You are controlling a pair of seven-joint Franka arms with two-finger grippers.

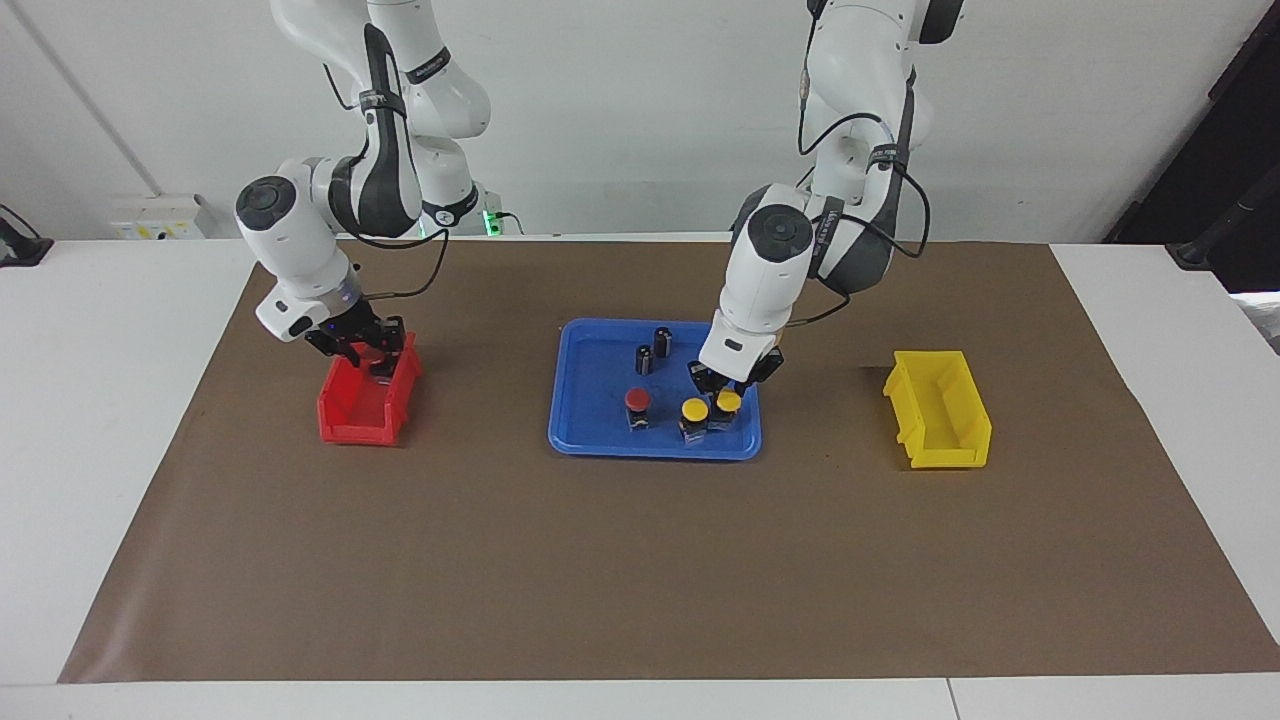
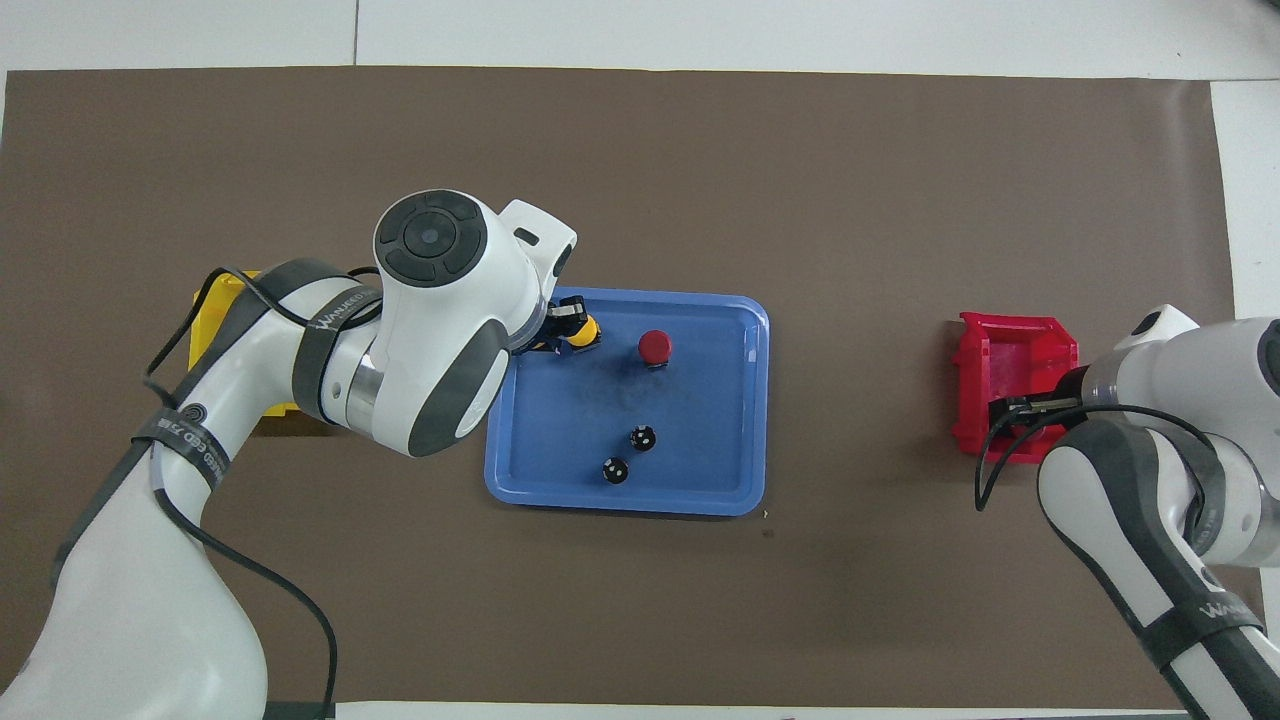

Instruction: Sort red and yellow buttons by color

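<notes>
Facing view has the right hand [image 1: 365, 350] over the red bin [image 1: 368, 403], with something red showing at its fingertips, probably a red button, but I can't tell if it's gripping or has let go. Left hand [image 1: 722, 384] is down in the blue tray [image 1: 590, 440], right over the yellow button [image 1: 729, 402] that sits toward the left arm's end, fingers look closed on either side of it, already clamped as far as I can see. A second yellow button [image 1: 694, 409] is just beside that one, and one red button [image 1: 638, 400] stands in the tray too. Two dark cylinders [image 1: 653, 350] sit nearer the robots. Yellow bin [image 1: 938, 408] looks empty. So I'd say roughly a quarter done at best: one red about in, one red and both yellows left
</notes>
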